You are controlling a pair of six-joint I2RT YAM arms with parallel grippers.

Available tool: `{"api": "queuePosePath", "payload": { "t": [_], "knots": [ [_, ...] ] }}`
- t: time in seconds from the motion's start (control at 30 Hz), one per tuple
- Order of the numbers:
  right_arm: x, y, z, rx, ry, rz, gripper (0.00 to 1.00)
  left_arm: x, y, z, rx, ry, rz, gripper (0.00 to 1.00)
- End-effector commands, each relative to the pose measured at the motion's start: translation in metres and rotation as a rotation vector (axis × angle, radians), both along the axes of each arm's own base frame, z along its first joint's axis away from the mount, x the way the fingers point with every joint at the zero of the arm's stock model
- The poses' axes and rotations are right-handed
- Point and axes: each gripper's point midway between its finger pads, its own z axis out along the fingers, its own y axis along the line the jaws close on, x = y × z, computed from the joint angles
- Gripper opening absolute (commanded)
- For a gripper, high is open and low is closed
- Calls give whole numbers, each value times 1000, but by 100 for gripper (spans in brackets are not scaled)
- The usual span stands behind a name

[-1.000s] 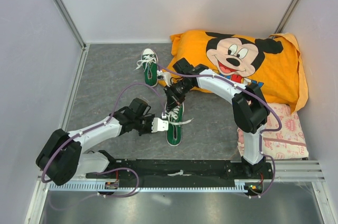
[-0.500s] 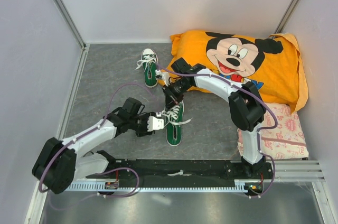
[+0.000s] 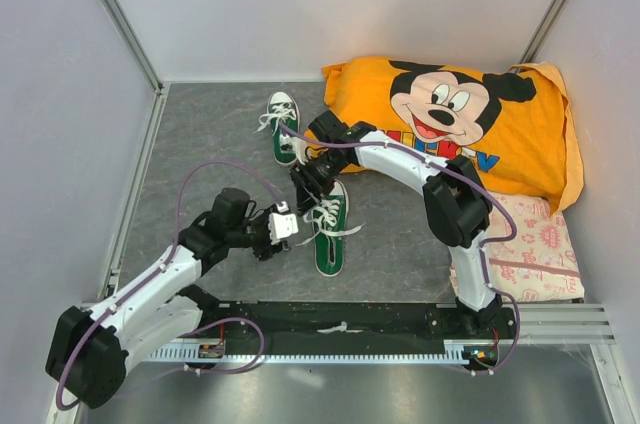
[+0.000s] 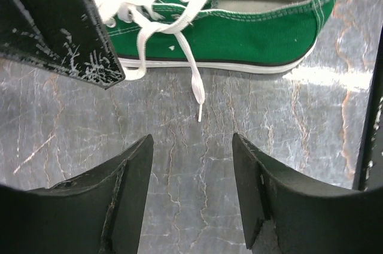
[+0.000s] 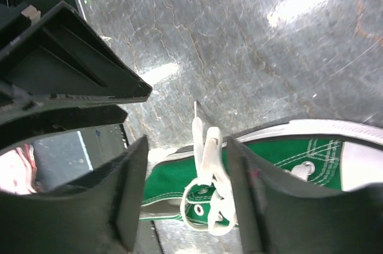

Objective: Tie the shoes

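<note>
grey table [image 3: 220, 144] fills the middle of the overhead view, with the orange pillow [image 3: 450, 119] at upper right. two green shoes lie left of the pillow – the upper shoe [image 3: 284, 129] near top centre, the lower shoe [image 3: 331, 239] at centre with its white laces [image 4: 179, 20] loose and sprawled. left gripper [image 3: 283, 227] sits just left of the lower shoe, jaws spread, nothing between them. right gripper [image 3: 305, 179] hangs over that shoe's upper end – fingers parted, released, a lace end [image 5: 197, 128] showing through the gap
</note>
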Motion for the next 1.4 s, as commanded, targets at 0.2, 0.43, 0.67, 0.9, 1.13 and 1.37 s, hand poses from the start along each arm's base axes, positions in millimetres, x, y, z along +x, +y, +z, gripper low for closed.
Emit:
{"api": "queuePosePath", "payload": {
  "t": [0.2,0.43,0.67,0.9,1.13,1.37],
  "knots": [
    [12,-54,64,77,-244,5,69,6,-14,52,-278,21,164,63],
    [-7,-108,39,74,-503,135,58,12,-27,79,-399,53,185,63],
    [-26,-109,1,73,-572,178,44,15,-30,81,-405,108,210,61],
    [-29,-84,0,101,-607,211,43,24,-27,77,-448,210,300,59],
    [-39,-68,-2,114,-594,246,45,33,-26,77,-450,227,322,60],
    [-40,-65,-13,78,-606,260,48,36,-27,75,-446,239,320,59]
  ]
}}
